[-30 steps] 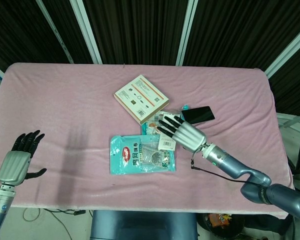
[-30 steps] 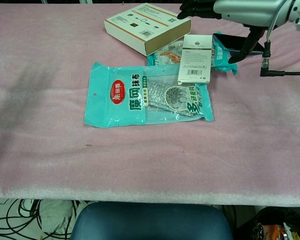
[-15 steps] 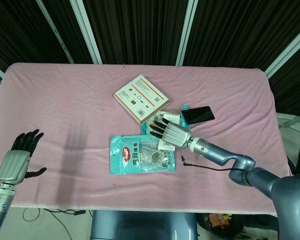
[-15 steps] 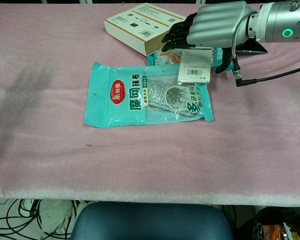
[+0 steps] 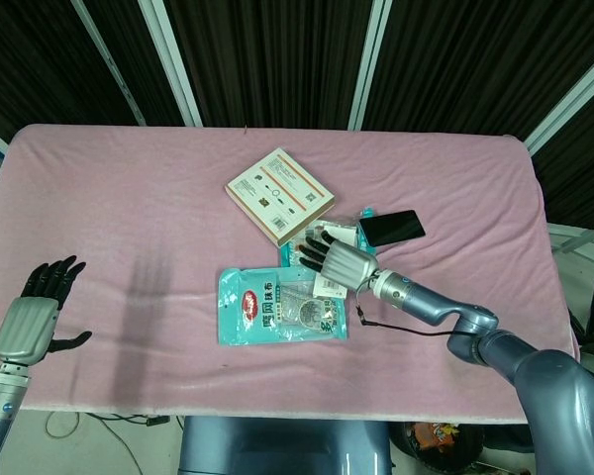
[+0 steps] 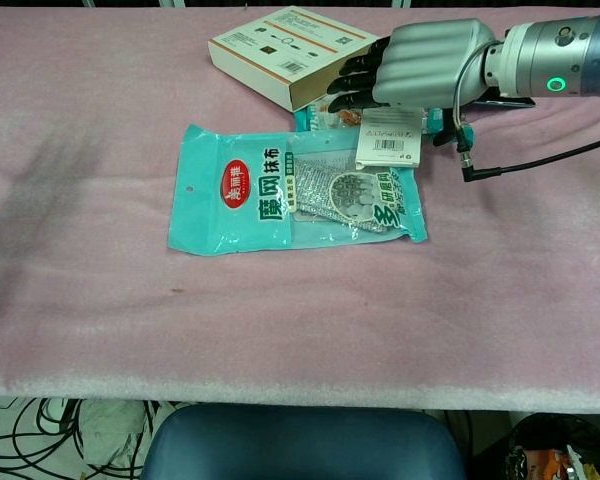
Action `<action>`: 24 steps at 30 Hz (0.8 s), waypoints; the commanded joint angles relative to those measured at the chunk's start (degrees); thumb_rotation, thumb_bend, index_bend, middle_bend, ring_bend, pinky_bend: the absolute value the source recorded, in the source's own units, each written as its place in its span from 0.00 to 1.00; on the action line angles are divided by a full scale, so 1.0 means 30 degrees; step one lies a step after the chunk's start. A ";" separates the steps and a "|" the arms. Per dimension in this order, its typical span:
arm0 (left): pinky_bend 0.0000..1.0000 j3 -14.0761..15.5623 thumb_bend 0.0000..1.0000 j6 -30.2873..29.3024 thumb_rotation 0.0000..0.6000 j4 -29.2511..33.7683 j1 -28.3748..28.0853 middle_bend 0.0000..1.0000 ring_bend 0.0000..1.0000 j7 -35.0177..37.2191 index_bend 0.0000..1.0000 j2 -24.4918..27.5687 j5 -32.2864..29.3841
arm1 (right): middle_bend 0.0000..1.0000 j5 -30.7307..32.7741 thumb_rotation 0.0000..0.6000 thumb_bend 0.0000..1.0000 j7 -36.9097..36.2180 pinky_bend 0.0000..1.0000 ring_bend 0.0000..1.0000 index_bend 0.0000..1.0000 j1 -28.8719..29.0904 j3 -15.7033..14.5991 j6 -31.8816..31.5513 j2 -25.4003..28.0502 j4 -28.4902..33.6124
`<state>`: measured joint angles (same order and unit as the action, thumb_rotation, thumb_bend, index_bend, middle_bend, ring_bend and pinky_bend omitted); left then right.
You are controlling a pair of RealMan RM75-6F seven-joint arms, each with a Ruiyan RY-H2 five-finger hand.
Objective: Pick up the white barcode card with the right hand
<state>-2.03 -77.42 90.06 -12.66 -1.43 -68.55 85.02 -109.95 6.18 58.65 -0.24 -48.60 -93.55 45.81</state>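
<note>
The white barcode card (image 6: 390, 146) lies with its lower end on a teal cloth pouch (image 6: 280, 190); only its lower half shows. My right hand (image 6: 420, 62) hovers palm down over the card's upper half, dark fingers stretched toward the box, and I see nothing gripped. From the head view the right hand (image 5: 337, 262) hides most of the card (image 5: 329, 288). Whether the palm touches the card cannot be told. My left hand (image 5: 32, 319) hangs at the table's near left edge, fingers apart, holding nothing.
A flat cream box (image 5: 279, 193) lies just beyond the right hand's fingertips. A black phone (image 5: 391, 227) sits to the right of the hand. A smaller teal packet (image 6: 325, 115) is tucked under the card. Pink cloth (image 5: 129, 198) covers the table.
My right hand has moved left and down, from beside the card to above it, now covering the card's upper half. The left hand has stayed put.
</note>
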 commanded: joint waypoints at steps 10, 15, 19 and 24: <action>0.00 -0.0042 0.00 0.0040 1.00 0.0071 -0.0009 0.00 0.00 0.0075 0.00 0.0060 -0.0103 | 0.41 0.0525 1.00 0.18 0.0302 0.32 0.30 0.52 0.0045 -0.0678 0.0364 -0.0327 -0.0237; 0.00 -0.0041 0.00 0.0057 1.00 0.0112 -0.0011 0.00 0.00 0.0116 0.00 0.0073 -0.0118 | 0.53 0.0663 1.00 0.26 0.0074 0.46 0.44 0.62 0.0075 -0.0808 -0.0023 -0.0024 0.0117; 0.00 -0.0033 0.00 0.0064 1.00 0.0149 -0.0014 0.00 0.00 0.0118 0.00 0.0077 -0.0112 | 0.54 0.0824 1.00 0.27 -0.0014 0.46 0.45 0.62 0.0113 -0.0770 -0.0478 0.0511 0.0757; 0.00 -0.0018 0.00 0.0000 1.00 0.0161 -0.0004 0.00 0.00 0.0108 0.00 0.0073 -0.0038 | 0.54 0.1223 1.00 0.27 0.0211 0.46 0.45 0.63 0.0044 -0.0460 -0.1099 0.1507 0.1802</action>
<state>-2.10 -77.40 90.54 -12.68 -1.10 -68.33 84.88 -106.83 6.49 58.91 -2.04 -51.13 -90.17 50.04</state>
